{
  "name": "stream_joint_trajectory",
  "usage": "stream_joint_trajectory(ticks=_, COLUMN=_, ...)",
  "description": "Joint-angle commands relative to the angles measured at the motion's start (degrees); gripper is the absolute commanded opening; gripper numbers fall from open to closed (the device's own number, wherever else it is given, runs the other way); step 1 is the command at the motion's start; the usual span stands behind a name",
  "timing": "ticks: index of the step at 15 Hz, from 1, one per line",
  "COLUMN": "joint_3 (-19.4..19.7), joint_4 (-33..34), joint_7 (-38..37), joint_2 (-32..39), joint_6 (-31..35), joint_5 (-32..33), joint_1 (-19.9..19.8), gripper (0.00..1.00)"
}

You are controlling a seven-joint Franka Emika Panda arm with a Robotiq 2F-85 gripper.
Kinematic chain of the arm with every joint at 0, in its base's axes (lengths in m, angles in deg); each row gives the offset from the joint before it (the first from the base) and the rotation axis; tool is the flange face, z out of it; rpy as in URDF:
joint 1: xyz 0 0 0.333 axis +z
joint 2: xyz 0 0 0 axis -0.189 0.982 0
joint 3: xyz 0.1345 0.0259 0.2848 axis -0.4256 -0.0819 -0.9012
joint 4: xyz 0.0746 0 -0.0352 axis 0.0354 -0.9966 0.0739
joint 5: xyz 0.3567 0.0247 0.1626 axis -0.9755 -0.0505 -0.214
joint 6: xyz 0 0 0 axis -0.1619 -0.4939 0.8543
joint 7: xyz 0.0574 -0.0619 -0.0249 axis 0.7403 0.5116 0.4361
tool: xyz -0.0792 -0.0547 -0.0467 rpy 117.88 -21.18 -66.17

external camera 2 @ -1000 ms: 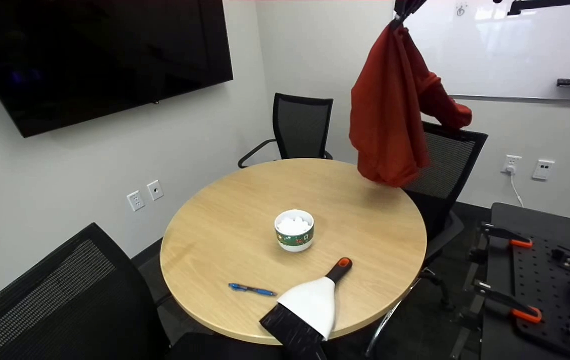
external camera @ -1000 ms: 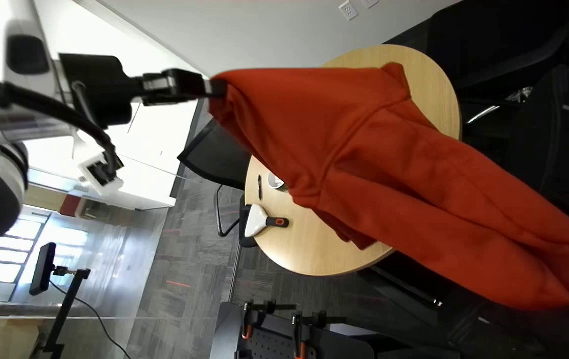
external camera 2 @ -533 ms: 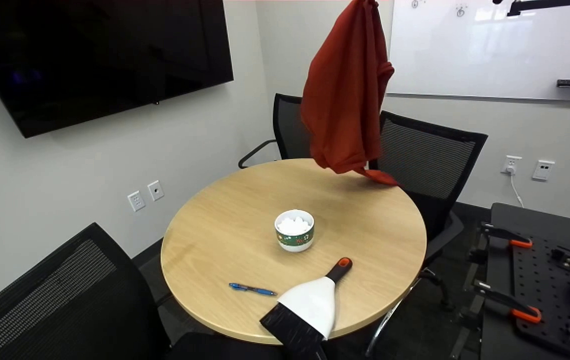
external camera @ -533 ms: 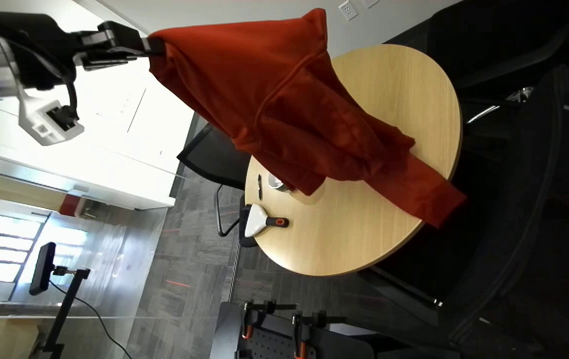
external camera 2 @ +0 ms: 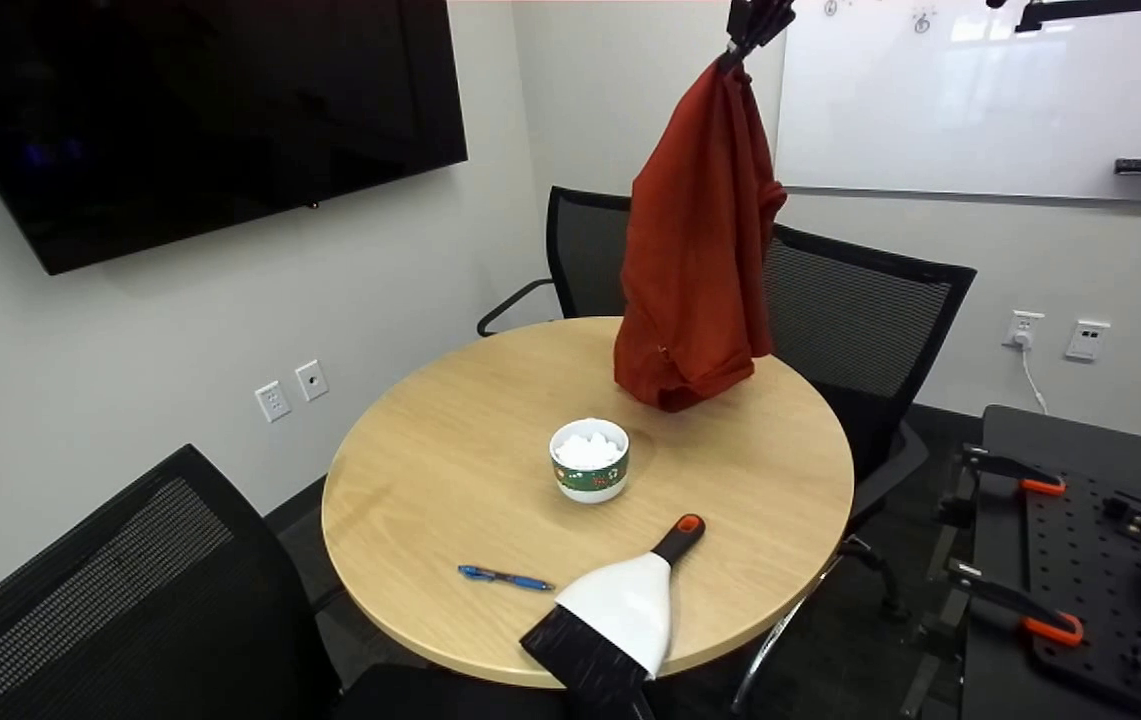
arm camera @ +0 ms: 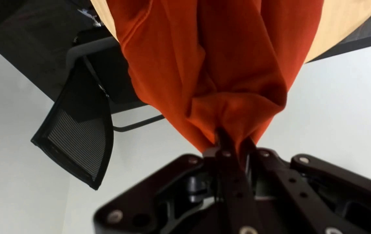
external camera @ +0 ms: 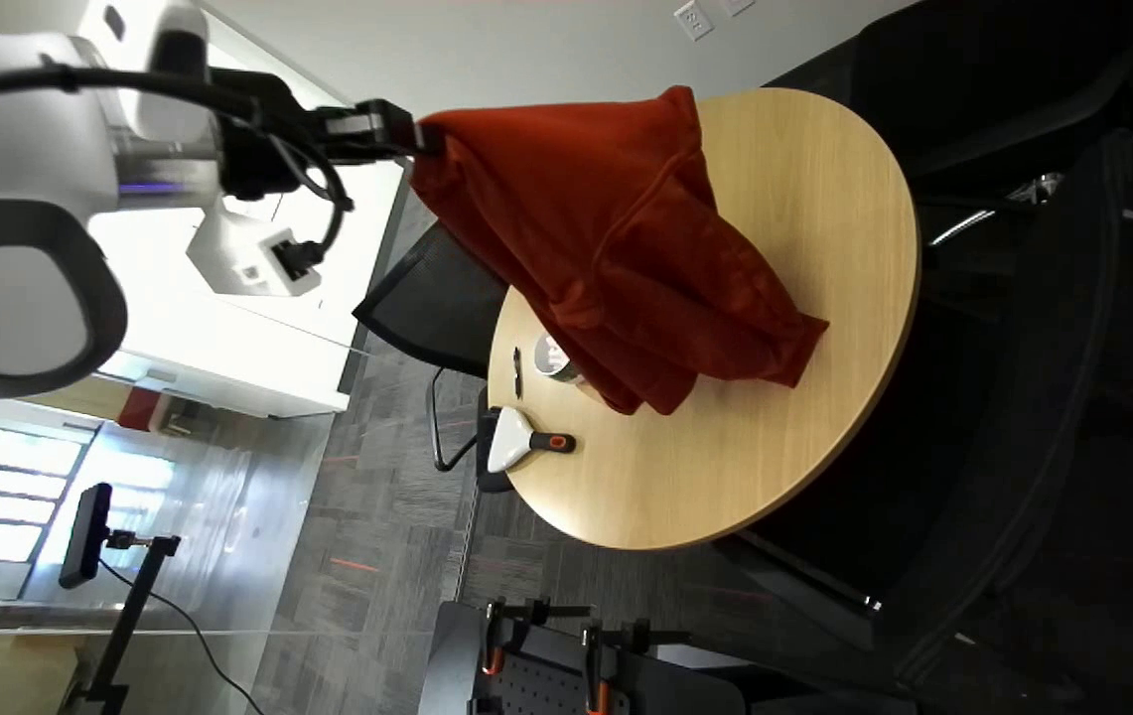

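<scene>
One hand [arm camera: 234, 139] has its two dark fingers [arm camera: 229, 165] pinching a gathered fold of one red garment [external camera 2: 695, 260], which hangs from it above the far part of one round wooden table [external camera 2: 450, 420] in an exterior view; whether its lowest fold touches the top cannot be told. On the table, nearer that camera than the garment, stands one white bowl [external camera 2: 592, 482] with one green patterned band, holding several small white lumps [external camera 2: 587, 450] too bunched to count. Nearer than the bowl lie one blue pen [external camera 2: 507, 578] and, just beside it, one brush-like tool [external camera 2: 625, 605] with a white body, one dark handle and a black end reaching past the table edge. Three black mesh-backed chairs [external camera 2: 870, 320] stand around the table. Farther out are two orange-tipped clamps [external camera 2: 1005, 597] by one black perforated plate [external camera 2: 1085, 565], one large dark screen [external camera 2: 190, 120], one whiteboard [external camera 2: 990, 100] and four white wall plates [external camera 2: 1085, 340], two on each side
</scene>
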Motion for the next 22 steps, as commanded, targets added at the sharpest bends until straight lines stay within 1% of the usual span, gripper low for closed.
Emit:
stream_joint_trajectory(ticks=1, joint_3=-1.0, joint_4=-0.5, joint_7=3.2, joint_2=3.5, joint_6=1.7, joint_5=-1.5, joint_1=-2.4, gripper=0.02)
stream_joint_trajectory(ticks=4, joint_3=-1.9, joint_4=-1.6, joint_7=6.7, joint_2=6.3, joint_6=1.6, joint_5=-2.7, joint_1=-4.1, gripper=0.02)
stream_joint_trajectory(ticks=9, joint_3=-4.3, joint_4=-2.6, joint_7=13.5, joint_2=8.1, joint_6=1.3, joint_5=-5.9, joint_1=-6.2, gripper=0.02)
stream_joint_trajectory(ticks=11, joint_3=-5.0, joint_4=-2.4, joint_7=15.0, joint_2=9.0, joint_6=0.6, joint_5=-6.7, joint_1=-6.7, gripper=0.02)
stream_joint_trajectory(ticks=14, joint_3=-5.9, joint_4=-2.0, joint_7=15.3, joint_2=11.9, joint_6=-0.2, joint_5=-7.0, joint_1=-7.1, gripper=0.02)
stream_joint_trajectory(ticks=22, joint_3=-8.7, joint_4=-1.1, joint_7=11.1, joint_2=23.1, joint_6=0.5, joint_5=-1.0, joint_1=-9.2, gripper=0.02)
